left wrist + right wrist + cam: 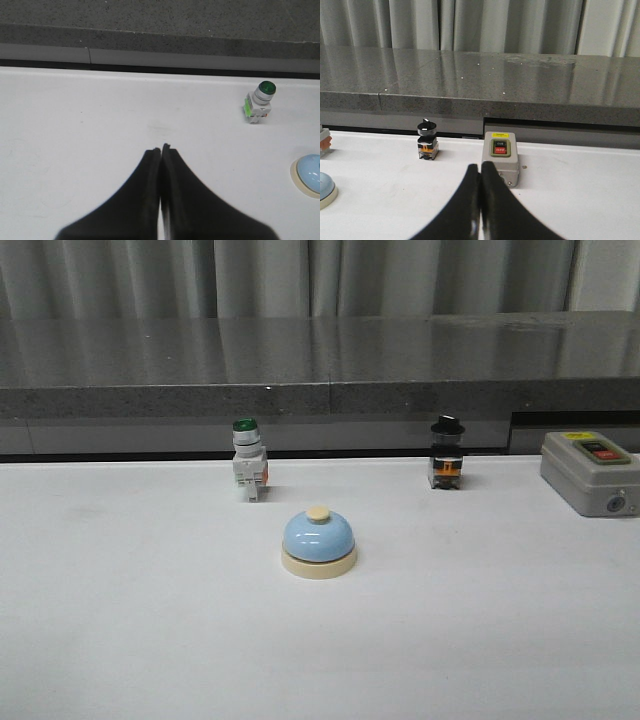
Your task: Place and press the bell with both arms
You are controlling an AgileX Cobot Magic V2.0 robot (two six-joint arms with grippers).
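- Presently, bell (318, 543): upright at table (120, 640) centre; green-capped switch (247, 459) at its 10 o'clock, black-capped switch (446, 453) at 2 o'clock.
- Handling, judged: light, rigid, glossy dome probably slippery; I'd grip the cream base rim.
- My left gripper (161, 148): fingers pressed together, holding nothing.
- My right gripper (479, 166): likewise closed, empty.

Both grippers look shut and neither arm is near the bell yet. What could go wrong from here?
1. The left gripper and right gripper are shut; either must open before grasping the bell, or it could shove it along the table.
2. The green-capped switch stands just behind the bell; an overreaching left arm might topple it.
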